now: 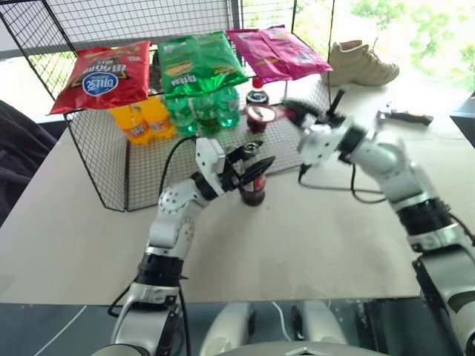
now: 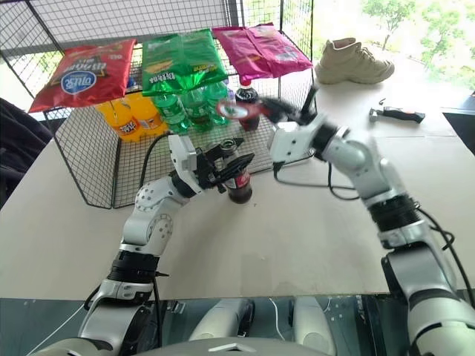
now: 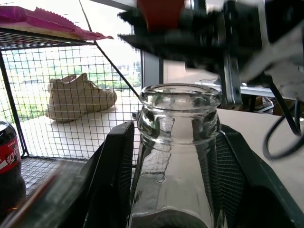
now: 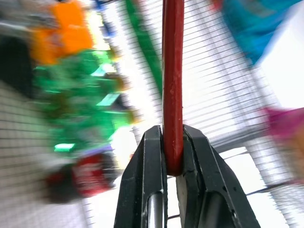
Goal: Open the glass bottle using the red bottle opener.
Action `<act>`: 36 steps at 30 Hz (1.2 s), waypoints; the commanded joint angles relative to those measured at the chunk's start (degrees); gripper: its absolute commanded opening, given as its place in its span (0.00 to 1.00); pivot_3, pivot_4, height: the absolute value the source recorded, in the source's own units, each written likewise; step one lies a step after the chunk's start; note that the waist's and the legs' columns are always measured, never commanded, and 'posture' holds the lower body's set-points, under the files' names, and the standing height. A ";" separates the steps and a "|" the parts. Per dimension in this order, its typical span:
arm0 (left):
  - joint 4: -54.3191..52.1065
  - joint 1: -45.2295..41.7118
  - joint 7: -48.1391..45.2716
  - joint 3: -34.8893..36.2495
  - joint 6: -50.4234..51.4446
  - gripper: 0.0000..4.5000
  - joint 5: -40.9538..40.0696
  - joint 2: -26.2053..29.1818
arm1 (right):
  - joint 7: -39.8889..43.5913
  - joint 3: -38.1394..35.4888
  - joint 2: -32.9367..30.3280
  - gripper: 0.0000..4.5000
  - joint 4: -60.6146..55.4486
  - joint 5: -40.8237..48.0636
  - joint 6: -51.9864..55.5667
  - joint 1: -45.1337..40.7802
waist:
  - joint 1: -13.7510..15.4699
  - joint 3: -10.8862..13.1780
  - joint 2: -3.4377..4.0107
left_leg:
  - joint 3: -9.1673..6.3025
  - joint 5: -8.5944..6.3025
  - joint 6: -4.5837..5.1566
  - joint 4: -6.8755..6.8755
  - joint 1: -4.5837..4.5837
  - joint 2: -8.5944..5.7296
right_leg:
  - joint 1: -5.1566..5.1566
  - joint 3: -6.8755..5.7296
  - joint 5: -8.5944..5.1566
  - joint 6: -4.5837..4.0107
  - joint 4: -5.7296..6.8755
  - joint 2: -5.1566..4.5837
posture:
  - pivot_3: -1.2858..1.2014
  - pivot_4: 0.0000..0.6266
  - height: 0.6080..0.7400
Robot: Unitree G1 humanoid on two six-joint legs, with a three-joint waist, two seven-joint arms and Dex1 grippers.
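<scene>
Glass bottle [image 1: 253, 185] stands on the table just before the wire rack [image 1: 111, 178], your left gripper [image 1: 251, 165] clamping its neck steady (mouth already bare); right gripper [image 2: 291, 111] above pinches the red bottle opener [image 2: 241, 111].

The small clear-glass cola bottle [image 1: 253, 187] stands on the pale counter [image 1: 312, 237] before the black wire-mesh rack [image 1: 148, 174]; a beige shoe [image 1: 360, 63] lies behind, to the right.

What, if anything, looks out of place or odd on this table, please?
A beige shoe lies on the table beside the wire rack of drinks and snack bags, an unlikely thing there. The glass bottle stands upright between the left gripper's fingers, with nothing spilled.
</scene>
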 commanded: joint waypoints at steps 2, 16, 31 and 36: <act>4.19 2.37 -0.14 -1.75 2.39 0.44 2.69 0.66 | -8.75 -2.75 -0.55 0.00 0.71 -5.23 -5.20 -2.25 | -0.08 -0.03 0.00 | 0.02 0.00 0.00 0.00 0.03 0.00 | 0.03 0.02 0.00 0.00 0.00 0.01 | 0.52 0.24 0.94; 3.19 3.00 -0.22 -1.12 2.35 0.44 1.98 0.77 | -8.89 -2.82 2.52 0.00 3.37 -0.55 -4.14 -0.61 | -0.19 -0.04 0.02 | 0.06 0.00 0.00 0.00 0.09 0.02 | 0.07 0.09 0.00 0.00 0.03 0.02 | 0.52 0.24 0.94; 0.35 3.77 -0.49 0.08 3.61 0.99 0.74 0.81 | 2.77 -2.25 8.99 0.00 -2.21 12.80 7.71 7.40 | -0.33 0.03 0.04 | 0.06 0.00 0.00 -0.09 -0.10 0.08 | -0.14 0.12 0.00 -0.01 0.00 0.05 | 0.52 0.24 0.94; 0.38 3.86 -0.36 0.40 3.40 0.99 1.37 0.99 | 3.92 -2.60 9.37 0.00 -2.65 13.56 8.90 8.07 | -0.23 0.03 0.04 | 0.06 0.00 0.01 -0.09 -0.19 0.05 | -0.18 0.11 0.01 -0.01 -0.10 0.01 | 0.52 0.24 0.94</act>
